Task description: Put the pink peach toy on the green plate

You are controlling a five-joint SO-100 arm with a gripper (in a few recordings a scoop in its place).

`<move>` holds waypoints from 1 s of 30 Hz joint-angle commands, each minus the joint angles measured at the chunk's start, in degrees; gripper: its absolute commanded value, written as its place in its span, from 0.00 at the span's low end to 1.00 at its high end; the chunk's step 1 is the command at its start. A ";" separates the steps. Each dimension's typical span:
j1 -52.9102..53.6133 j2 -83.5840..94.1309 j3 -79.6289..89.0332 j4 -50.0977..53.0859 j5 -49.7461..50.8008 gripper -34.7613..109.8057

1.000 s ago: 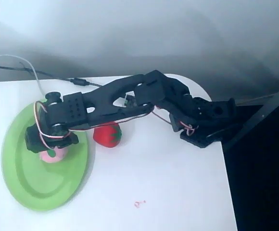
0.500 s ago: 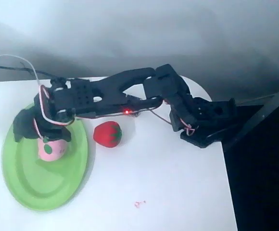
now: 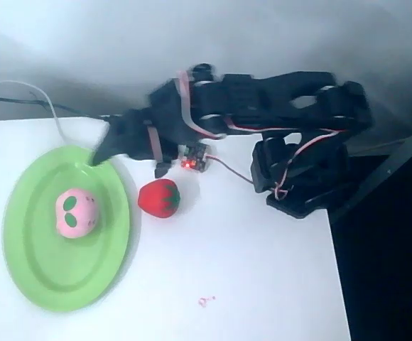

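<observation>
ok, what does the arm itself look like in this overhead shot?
A matte black plastic arm built of blocky segments, with red-and-white wires looped along its joints. A small circuit board with a lit red LED lies on the table. The black gripper is motion-blurred, so finger detail is unclear.

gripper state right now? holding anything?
Gripper: holds nothing; it is open. The small round pink peach toy lies free on the large light green oval plate.
</observation>
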 commanded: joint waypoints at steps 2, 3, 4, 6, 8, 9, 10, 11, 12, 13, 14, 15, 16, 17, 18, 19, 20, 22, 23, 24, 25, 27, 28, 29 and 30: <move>0.44 12.66 12.57 0.97 3.52 0.24; 0.70 13.80 13.89 1.14 4.22 0.24; 0.97 15.12 15.21 1.32 5.10 0.24; 1.93 17.67 17.49 3.52 5.36 0.24; 3.08 20.21 19.86 8.00 6.24 0.24; 3.52 21.45 21.27 10.11 6.42 0.24; 3.96 22.76 22.94 12.48 6.68 0.24; 4.57 24.26 24.61 14.77 6.86 0.24; 5.27 25.75 26.37 16.79 7.12 0.24; 6.24 27.42 28.21 18.63 7.56 0.24; 7.56 28.92 29.88 19.95 7.73 0.24; 8.61 30.50 31.73 20.57 7.73 0.24; 9.58 31.82 33.49 20.30 8.00 0.24; 10.55 33.05 34.98 19.95 8.00 0.24; 11.43 34.19 36.39 20.04 8.17 0.24; 11.95 35.60 37.97 20.21 9.32 0.24; 12.30 37.09 39.64 20.04 9.49 0.24; 12.30 40.43 42.89 21.18 10.81 0.24; 11.87 42.19 44.65 21.71 11.43 0.24; 11.34 43.95 46.14 22.41 11.69 0.24; 10.81 45.44 47.46 23.20 12.83 0.24; 9.40 47.20 49.92 23.38 13.71 0.24; 9.14 48.08 50.98 23.47 13.80 0.24; 8.70 48.87 51.94 23.55 14.33 0.24; 8.70 49.75 52.82 23.73 14.15 0.24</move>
